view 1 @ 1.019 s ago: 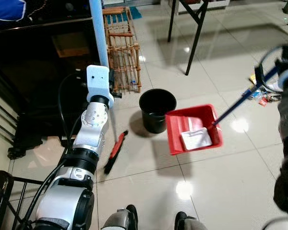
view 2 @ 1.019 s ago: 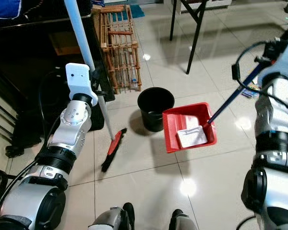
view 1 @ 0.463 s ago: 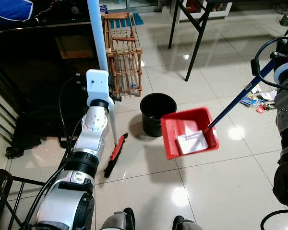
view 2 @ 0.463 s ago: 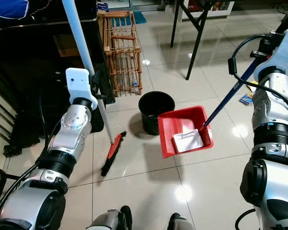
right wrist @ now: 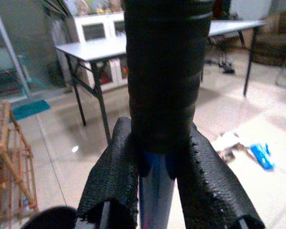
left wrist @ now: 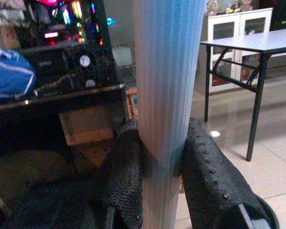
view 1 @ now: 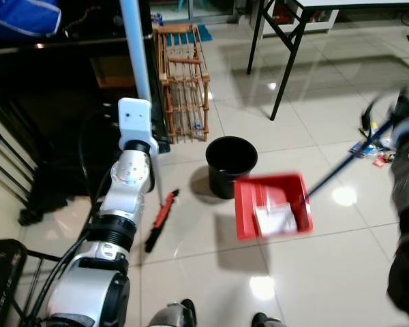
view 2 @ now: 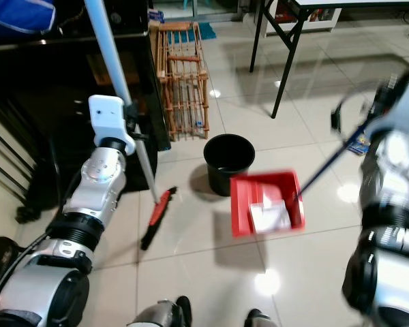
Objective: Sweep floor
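The red dustpan [view 1: 271, 206] (paper scrap inside) now hangs lower and nearer the robot, farther from the black bin [view 1: 230, 165].

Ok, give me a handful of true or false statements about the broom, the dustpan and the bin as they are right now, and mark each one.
1. The left gripper is closed on the pale blue broom handle. True.
2. The red dustpan is empty. False: a white piece of paper lies in it.
3. The black bin lies tipped on its side. False: it stands upright, its mouth facing up.
4. The right gripper is closed on the dustpan's long handle. True.
5. The red broom head rests inside the dustpan. False: it is on the floor tiles, off to the dustpan's left.
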{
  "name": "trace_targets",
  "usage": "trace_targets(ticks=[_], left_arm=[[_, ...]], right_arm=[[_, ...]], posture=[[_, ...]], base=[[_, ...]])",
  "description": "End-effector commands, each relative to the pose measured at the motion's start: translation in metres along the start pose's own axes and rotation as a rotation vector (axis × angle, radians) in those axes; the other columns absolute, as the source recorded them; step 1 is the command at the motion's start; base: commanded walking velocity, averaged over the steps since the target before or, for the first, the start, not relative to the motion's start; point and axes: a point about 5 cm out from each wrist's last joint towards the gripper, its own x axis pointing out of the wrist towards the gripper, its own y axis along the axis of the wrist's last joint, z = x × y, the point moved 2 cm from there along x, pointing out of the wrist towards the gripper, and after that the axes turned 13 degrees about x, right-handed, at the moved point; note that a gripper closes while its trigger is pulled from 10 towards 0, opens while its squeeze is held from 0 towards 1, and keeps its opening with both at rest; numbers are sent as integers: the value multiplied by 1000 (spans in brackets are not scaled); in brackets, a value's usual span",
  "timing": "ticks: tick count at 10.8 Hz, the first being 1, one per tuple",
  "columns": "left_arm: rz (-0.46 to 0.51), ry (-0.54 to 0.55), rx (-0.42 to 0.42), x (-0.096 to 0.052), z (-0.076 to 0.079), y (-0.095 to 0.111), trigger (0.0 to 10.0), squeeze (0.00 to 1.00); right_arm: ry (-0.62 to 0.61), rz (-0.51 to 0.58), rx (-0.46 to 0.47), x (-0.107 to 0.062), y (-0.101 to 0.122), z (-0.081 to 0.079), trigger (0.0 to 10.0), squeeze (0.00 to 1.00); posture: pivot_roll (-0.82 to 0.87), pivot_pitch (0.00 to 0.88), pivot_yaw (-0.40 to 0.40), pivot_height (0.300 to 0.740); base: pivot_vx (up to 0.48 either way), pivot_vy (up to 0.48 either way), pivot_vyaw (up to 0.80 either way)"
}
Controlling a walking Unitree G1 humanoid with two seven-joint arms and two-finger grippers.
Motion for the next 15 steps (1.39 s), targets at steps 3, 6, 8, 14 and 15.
trace_targets(ticks=[3,6,8,14,15], left_arm=[[70,4,14,11,-7,22,10000,0],[67,12,14,10,-9,20,10000,0],[63,15,14,9,-9,19,10000,0],[55,22,12,8,-8,17,10000,0],[54,23,11,8,-8,17,10000,0]], right_arm=[[9,88,41,-4,13,-4,10000,0],[20,98,38,-2,19,-9,10000,0],[65,147,33,4,40,-21,10000,0],[157,215,45,13,69,-49,10000,0],[161,214,44,13,69,-51,10000,0]], posture=[[-38,136,89,740],[-28,151,81,740],[-31,157,76,740],[-27,154,67,740],[-26,153,65,740]], base=[[0,0,0],[91,0,0],[274,0,0],[291,0,0],[326,0,0]])
